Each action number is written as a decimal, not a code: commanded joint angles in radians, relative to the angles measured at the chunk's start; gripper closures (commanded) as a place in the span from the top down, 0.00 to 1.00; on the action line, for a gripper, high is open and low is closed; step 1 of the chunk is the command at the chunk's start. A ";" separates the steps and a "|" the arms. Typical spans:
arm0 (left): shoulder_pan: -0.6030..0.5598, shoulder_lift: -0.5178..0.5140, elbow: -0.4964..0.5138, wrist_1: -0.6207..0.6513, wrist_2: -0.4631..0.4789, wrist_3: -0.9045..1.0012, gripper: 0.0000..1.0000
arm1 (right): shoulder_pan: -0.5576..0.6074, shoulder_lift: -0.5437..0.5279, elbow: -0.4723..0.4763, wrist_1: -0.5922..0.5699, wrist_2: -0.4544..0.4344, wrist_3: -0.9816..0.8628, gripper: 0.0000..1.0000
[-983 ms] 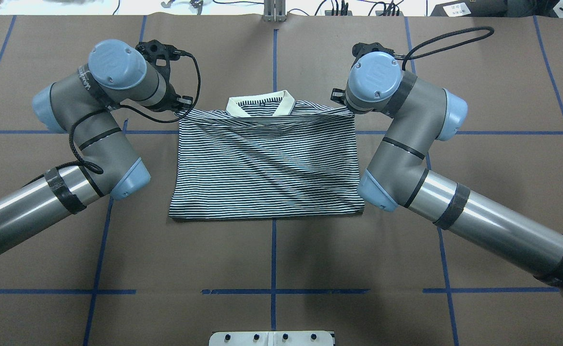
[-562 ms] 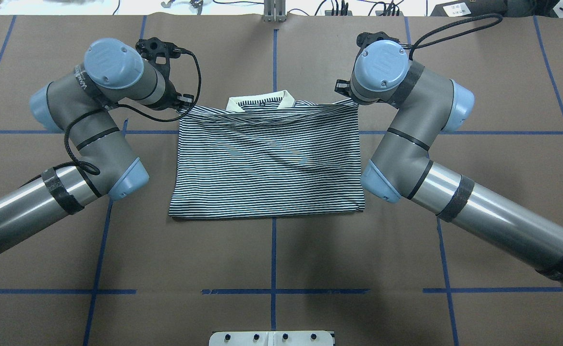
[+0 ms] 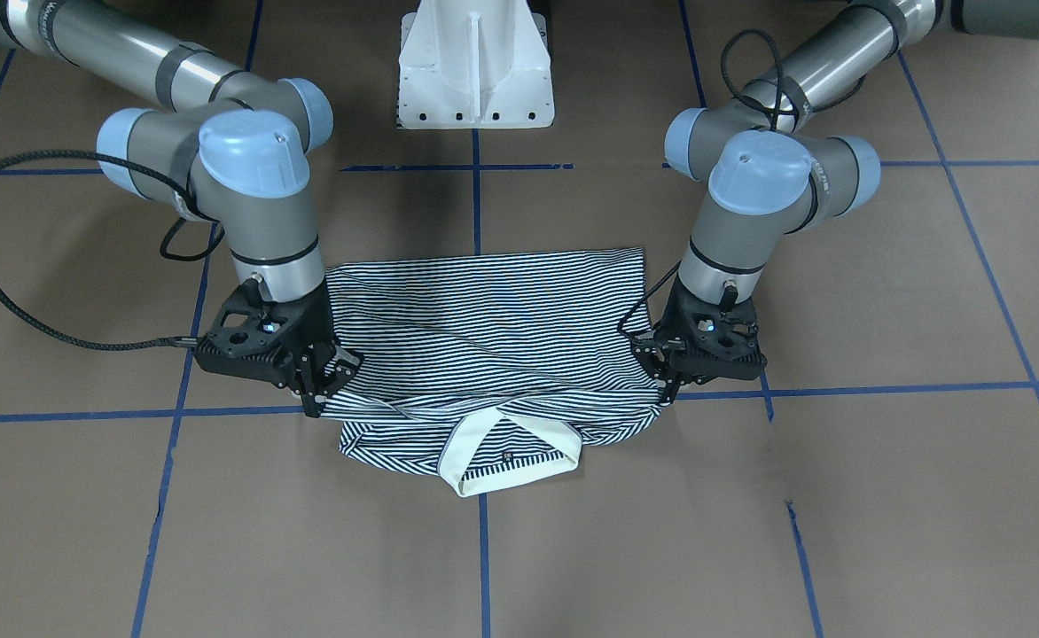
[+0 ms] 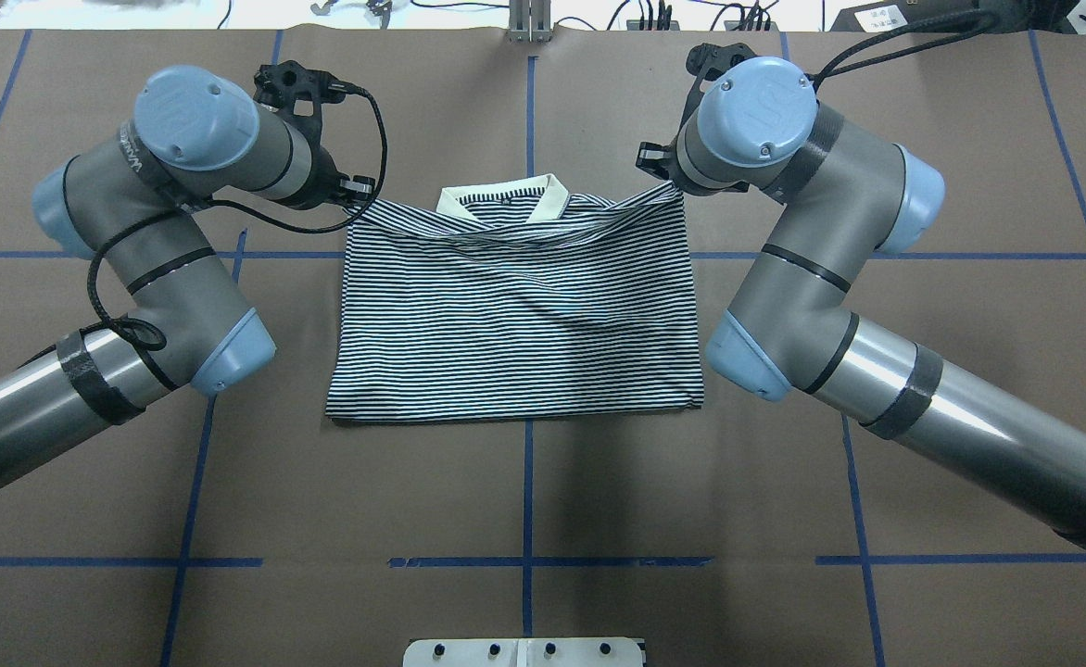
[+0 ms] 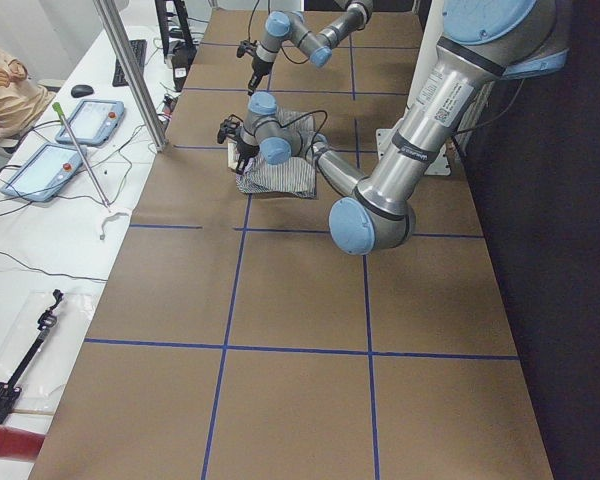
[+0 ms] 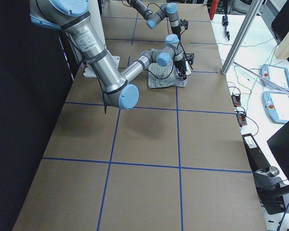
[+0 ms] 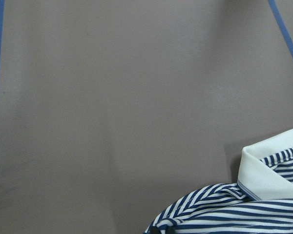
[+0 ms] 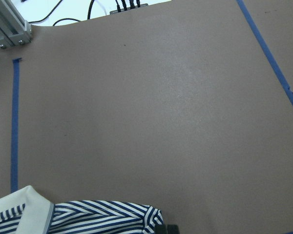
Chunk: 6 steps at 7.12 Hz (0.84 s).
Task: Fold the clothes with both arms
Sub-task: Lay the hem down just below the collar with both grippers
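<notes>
The striped polo shirt (image 4: 515,315) lies folded on the brown table, its cream collar (image 4: 506,197) at the far edge. My left gripper (image 4: 355,199) is shut on the shirt's far left corner, and my right gripper (image 4: 665,182) is shut on the far right corner. The front view shows the same holds: left gripper (image 3: 668,390), right gripper (image 3: 320,400), with the upper layer of the shirt (image 3: 484,328) stretched between them just behind the collar (image 3: 506,452). Both wrist views show the collar (image 7: 271,165) (image 8: 24,209) and striped cloth at the bottom edge.
The white pedestal base (image 3: 475,66) stands at the table's near side. Blue tape lines (image 4: 527,491) cross the brown surface. Cables and an aluminium post (image 4: 529,18) sit past the far edge. A person (image 5: 5,90) and tablets are at a side bench.
Both wrists have lifted slightly, still gripping the corners. The held edge slid over part of the collar, then drew back, and the collar shows fully again.
</notes>
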 commanded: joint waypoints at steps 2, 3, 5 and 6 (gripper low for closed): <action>-0.019 0.029 -0.054 0.010 -0.026 0.001 0.00 | 0.013 -0.015 0.099 -0.085 0.016 -0.006 0.00; -0.030 0.029 -0.057 0.010 -0.043 0.014 0.00 | 0.029 -0.015 0.099 -0.081 0.029 -0.009 0.00; -0.036 0.030 -0.054 0.010 -0.043 0.033 0.00 | 0.030 -0.016 0.076 -0.077 0.024 -0.009 0.00; -0.034 0.030 -0.040 0.009 -0.042 0.033 0.00 | 0.027 -0.004 0.018 -0.072 0.019 -0.009 0.00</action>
